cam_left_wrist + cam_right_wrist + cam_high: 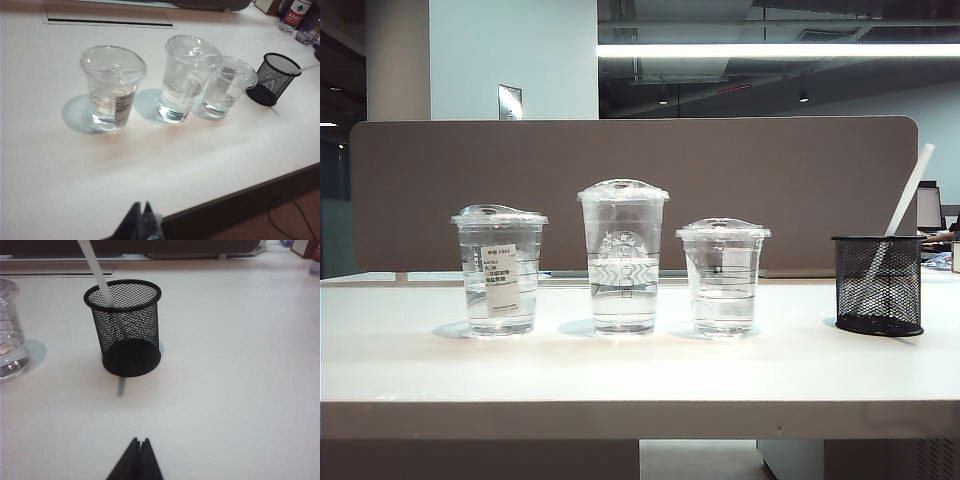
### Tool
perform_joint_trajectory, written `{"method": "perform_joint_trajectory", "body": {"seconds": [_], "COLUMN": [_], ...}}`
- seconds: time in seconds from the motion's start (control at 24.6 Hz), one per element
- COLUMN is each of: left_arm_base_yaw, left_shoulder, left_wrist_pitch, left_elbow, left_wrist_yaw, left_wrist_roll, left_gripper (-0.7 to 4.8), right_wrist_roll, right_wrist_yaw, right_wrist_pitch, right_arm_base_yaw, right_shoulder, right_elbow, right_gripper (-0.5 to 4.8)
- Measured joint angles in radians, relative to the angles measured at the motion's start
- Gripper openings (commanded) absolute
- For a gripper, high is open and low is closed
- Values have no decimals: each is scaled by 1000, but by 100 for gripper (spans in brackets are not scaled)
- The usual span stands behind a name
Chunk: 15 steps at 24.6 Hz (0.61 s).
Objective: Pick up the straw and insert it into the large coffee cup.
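Straw not yet picked up: it leans in the mesh holder, and the big cup waits with its lid bare.

The straw stands tilted in the black mesh holder at the right end of the table, well apart from the big cup, which is the middle one of three lidded clear cups, between the labelled cup and the short cup. Neither arm shows in the exterior view. The left gripper hangs back past the table's near edge, facing the cups, fingers pressed together and empty. The right gripper sits back past that edge too, facing the holder, fingers also together, holding nothing. Everything is left: the grasp, the carry to the big cup, and the insertion through its lid.
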Motion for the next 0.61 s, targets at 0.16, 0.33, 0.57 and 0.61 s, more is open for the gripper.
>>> {"method": "perform_joint_trajectory", "body": {"seconds": [0.16,0.33,0.57,0.61], "left_arm_base_yaw": [0,0,0,0], "left_shoulder": [0,0,0,1], "left_wrist_pitch": [0,1,44,45], "left_elbow": [0,0,2,12], "left_wrist_yaw": [0,0,2,5], "left_wrist_roll": [0,0,-11,-25], "left_gripper": [-4,-4,-4,-4], "right_wrist_roll": [0,0,0,0], "right_wrist_yaw": [0,0,0,0], "right_wrist_pitch": [0,0,0,0], "right_arm_base_yaw": [0,0,-2,-2], "right_shoulder": [0,0,0,0], "right_elbow": [0,0,0,0], "right_gripper": [3,3,3,3]}}
